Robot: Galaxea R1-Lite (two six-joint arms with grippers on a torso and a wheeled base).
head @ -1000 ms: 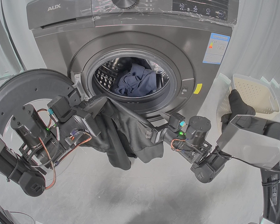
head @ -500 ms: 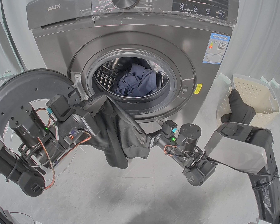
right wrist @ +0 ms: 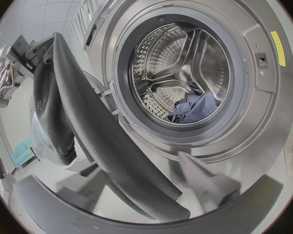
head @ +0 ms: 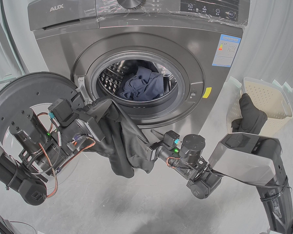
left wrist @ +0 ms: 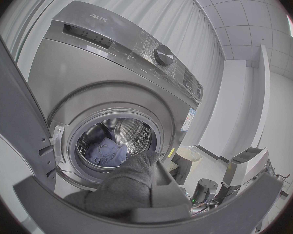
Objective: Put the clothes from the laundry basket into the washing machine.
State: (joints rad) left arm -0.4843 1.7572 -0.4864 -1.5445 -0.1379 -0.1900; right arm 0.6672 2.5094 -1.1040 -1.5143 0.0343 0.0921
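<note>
**Dark garment held in my left claw at the washer's mouth, my right claw closing on it**

Head view: my left claw [head: 99, 107] is clamped on the top of a dark grey knit garment [head: 127, 140], right at the lower left rim of the round opening in the grey metal front-loading washing machine [head: 172, 43]. The cloth hangs from there in folds below the opening, and its far edge runs down to my right claw [head: 152, 146], which is closing on it lower and to the right. A crumpled blue garment [head: 143, 85] lies inside the steel drum. The round grey door [head: 29, 88] stands swung open on my left. On my right, beside the machine, sits the cream perforated plastic laundry basket [head: 270, 98] with a black cloth [head: 250, 114] draped over its near rim.

Left wrist view: my left claw [left wrist: 149, 179] pinches a thick bunch of the dark grey knit garment [left wrist: 127, 182], held just in front of the opening. The blue garment [left wrist: 104, 151] rests low in the drum.

Right wrist view: the dark grey knit garment [right wrist: 97, 121] hangs from my left claw [right wrist: 39, 54] down between the open fingers of my right claw [right wrist: 136, 166], which are closing on either side of the fold. Behind it, the blue garment [right wrist: 195, 108] lies at the bottom of the drum.
</note>
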